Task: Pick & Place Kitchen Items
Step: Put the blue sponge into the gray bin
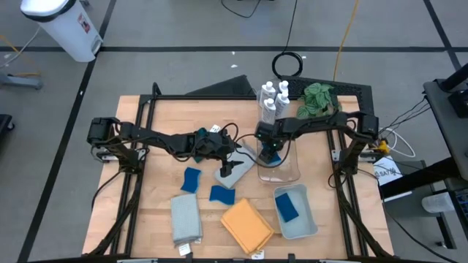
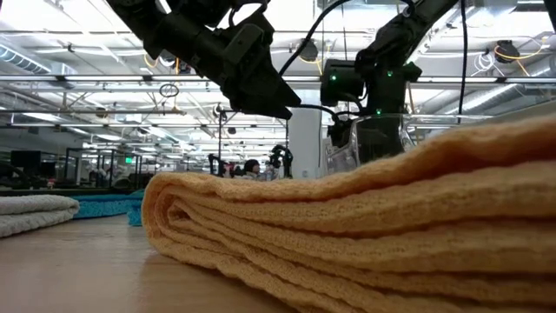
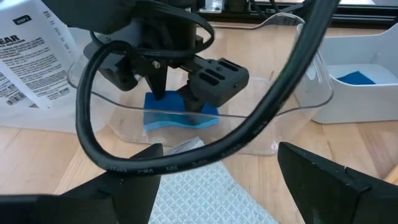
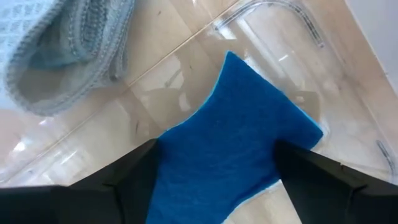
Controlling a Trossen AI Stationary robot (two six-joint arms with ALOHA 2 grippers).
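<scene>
We read the blue sponge (image 4: 233,143) as the item in hand: it lies on the floor of the clear plastic bin (image 1: 280,166), between the fingers of the right gripper (image 1: 271,155), which reaches down into the bin. In the right wrist view its dark fingers (image 4: 134,180) stand wide on either side of the sponge; whether they press it or have let go, we cannot tell. We judge this the placing step, so the next move calls for a straight lift clear of the bin wall. The left gripper (image 1: 232,159) hangs open above the grey cloth (image 1: 235,169) just beside the bin, holding nothing, likely next for picking.
</scene>
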